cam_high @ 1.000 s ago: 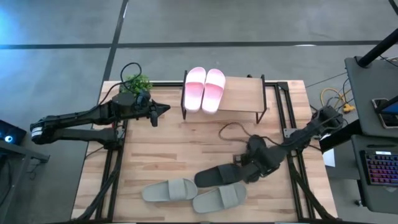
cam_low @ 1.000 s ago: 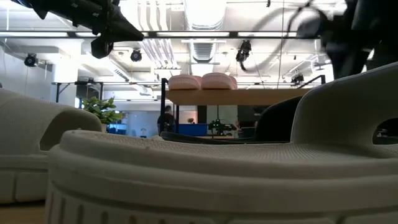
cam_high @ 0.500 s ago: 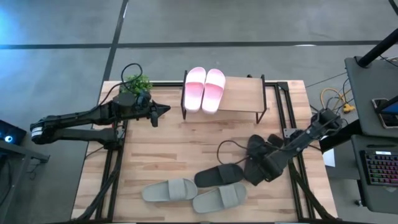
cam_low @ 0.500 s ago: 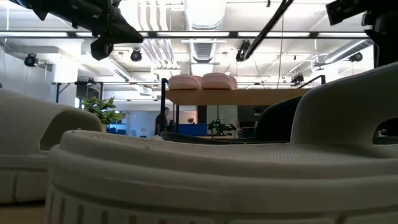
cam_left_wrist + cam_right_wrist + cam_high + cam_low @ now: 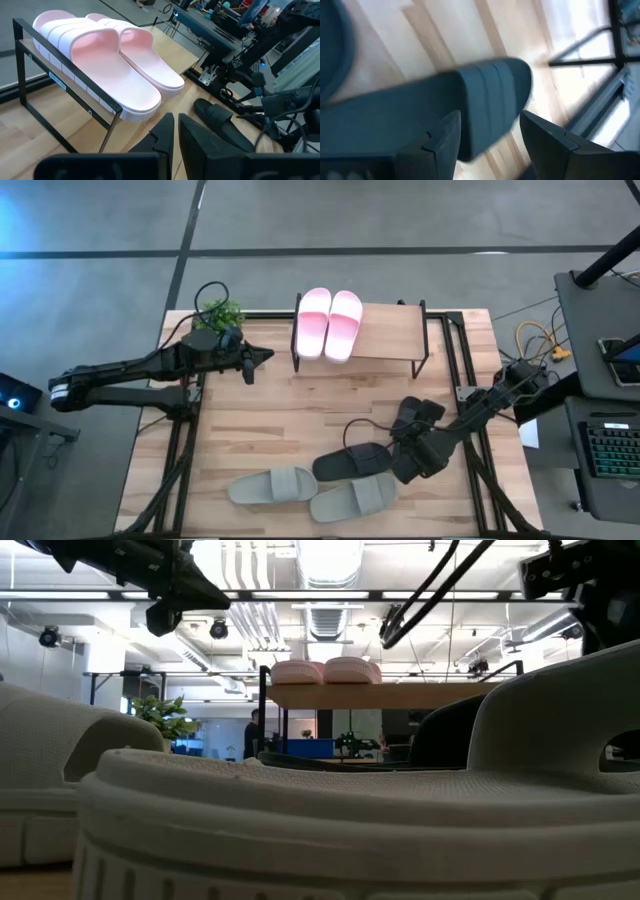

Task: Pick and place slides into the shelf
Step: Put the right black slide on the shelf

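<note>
The pale pink pair [image 5: 328,323] lies on the left part of the shelf [image 5: 390,332] top, also seen in the left wrist view [image 5: 115,60]. One black slide [image 5: 350,462] lies flat on the table, and the other black slide [image 5: 416,416] lies partly under my right arm. The grey-green pair [image 5: 272,485] rests near the table's near edge. My right gripper [image 5: 405,460] is open, low over the black slides, with a black slide [image 5: 420,115] between its fingers. My left gripper [image 5: 265,356] hangs shut left of the shelf, touching nothing. My right gripper comes from above with one finger on each side of a black slide's strap [image 5: 490,85]. The slide lies flat on the table. Whether the fingers touch it I cannot tell.
A small green plant [image 5: 220,311] stands at the table's far left corner. Black frame rails [image 5: 182,450] run along both table sides. A cable loop [image 5: 365,430] trails from my right arm over the boards. Bare wood [image 5: 300,405] lies between the shelf and the slides.
My right gripper has shifted a little away from the near edge over the black slides, and its cable loop has followed it. The slides lie where they were.
</note>
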